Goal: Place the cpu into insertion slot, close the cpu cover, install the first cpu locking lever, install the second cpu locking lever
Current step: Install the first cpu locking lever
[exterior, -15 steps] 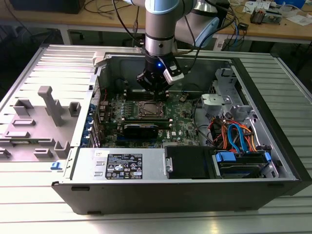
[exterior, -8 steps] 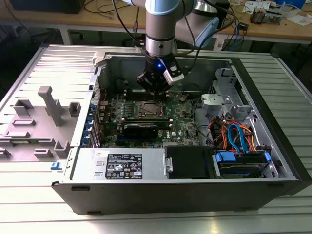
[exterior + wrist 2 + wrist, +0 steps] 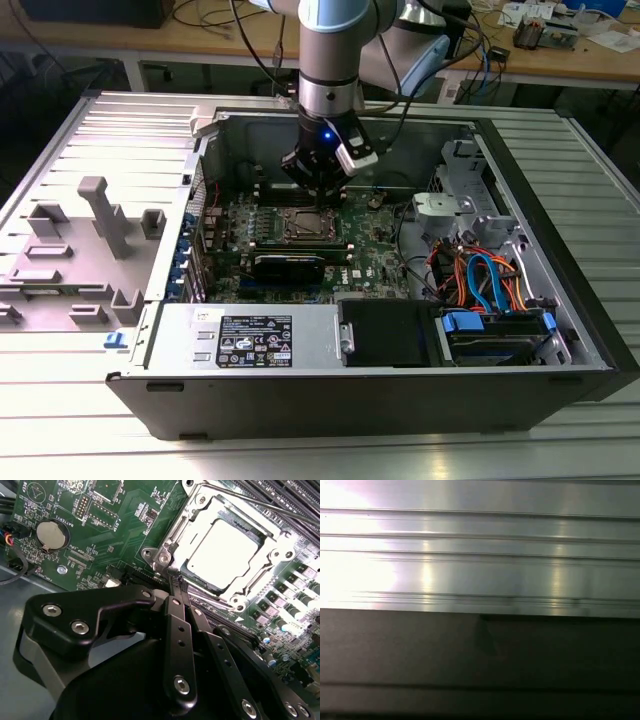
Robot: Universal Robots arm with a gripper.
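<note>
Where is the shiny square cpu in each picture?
Exterior view: the cpu sits in the insertion slot on the green motherboard, just below the gripper.
Second wrist view: the cpu is the bright square inside the silvery cpu cover, just beyond the gripper.
First wrist view: a ribbed metal surface and a dark panel; no cpu here.
Shared landmark: the gripper beside the socket.

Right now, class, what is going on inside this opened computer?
A robot arm has its gripper lowered into the open computer case, its closed fingers at the edge of the processor socket on the green motherboard. The chip already sits in the socket, and the metal cover frame lies flat around it. The gripper holds nothing.
</note>
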